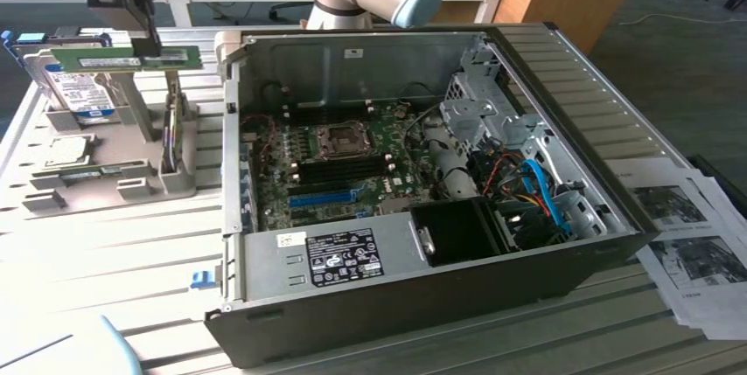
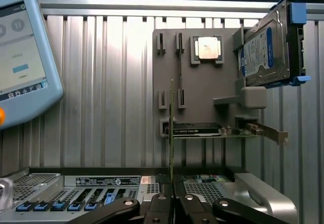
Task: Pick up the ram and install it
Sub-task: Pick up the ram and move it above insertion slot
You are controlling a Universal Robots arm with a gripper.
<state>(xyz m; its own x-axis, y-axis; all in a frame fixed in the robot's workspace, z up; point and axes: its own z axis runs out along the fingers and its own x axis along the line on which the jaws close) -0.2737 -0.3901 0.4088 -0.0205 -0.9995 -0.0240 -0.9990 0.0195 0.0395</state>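
**Ram picked, install not started**

The claw (image 2: 172, 201) is pinched narrow on one edge of the ram (image 2: 171, 133). In the wrist view the stick shows edge-on as a thin line running straight out from between the fingertips. In the exterior view the claw (image 1: 145, 43) holds the green ram (image 1: 117, 59) level in the air. It sits at the exterior view's upper left, clear of everything under it.

Just below the ram is the grey parts rack (image 1: 146, 187) on the slatted surface (image 1: 117, 253). The ram hangs over the rack and touches none of its posts. Other parts sit in the rack: the hard drive (image 2: 266, 52) on its side, the square processor chip (image 2: 208, 48) in its pocket, and a card (image 2: 202, 129) lying in a slot.

Further off, toward the exterior view's right, the computer case (image 1: 408, 305) lies open with the motherboard (image 1: 338, 156) exposed. The dark memory slots (image 1: 345, 168) sit beside the processor socket. I cannot tell whether they are free.

Judgement: the pick-up half looks done, since the ram is gripped and off the rack. The install half is all left. The ram is well apart from the motherboard, not over the case and not lined up with any slot. Nothing is seated yet.
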